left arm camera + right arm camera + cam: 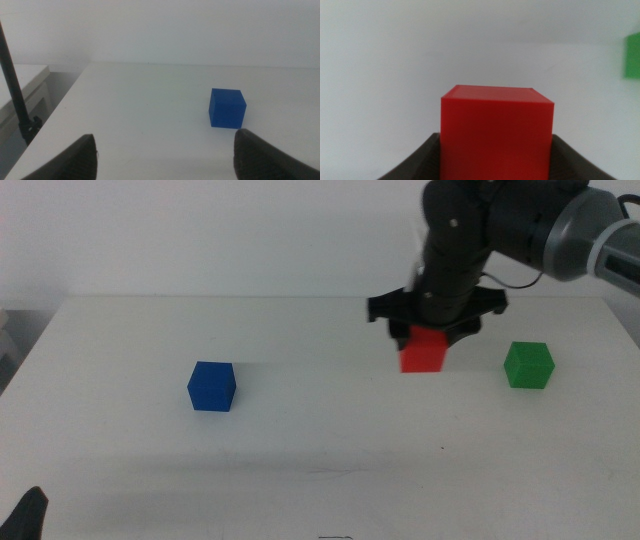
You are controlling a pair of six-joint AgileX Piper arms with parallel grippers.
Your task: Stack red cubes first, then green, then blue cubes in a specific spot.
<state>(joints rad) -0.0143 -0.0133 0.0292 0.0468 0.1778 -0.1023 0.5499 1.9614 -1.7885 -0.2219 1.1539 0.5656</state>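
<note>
My right gripper [428, 338] reaches down from the upper right and is shut on the red cube [422, 352] right of the table's middle. In the right wrist view the red cube [496, 132] fills the gap between the two dark fingers [422, 159]. It hangs above the table. The green cube [528, 365] sits on the table to the right of the red one, apart from it. On the left half stands the blue cube [211, 386]. My left gripper [165, 155] waits open at the near left corner, the blue cube [227, 108] some way ahead of it.
The white tabletop [320, 450] stretches bare between the blue and red cubes and along the front. A thin black rod [17, 100] and a lower white surface stand beyond the table's left edge.
</note>
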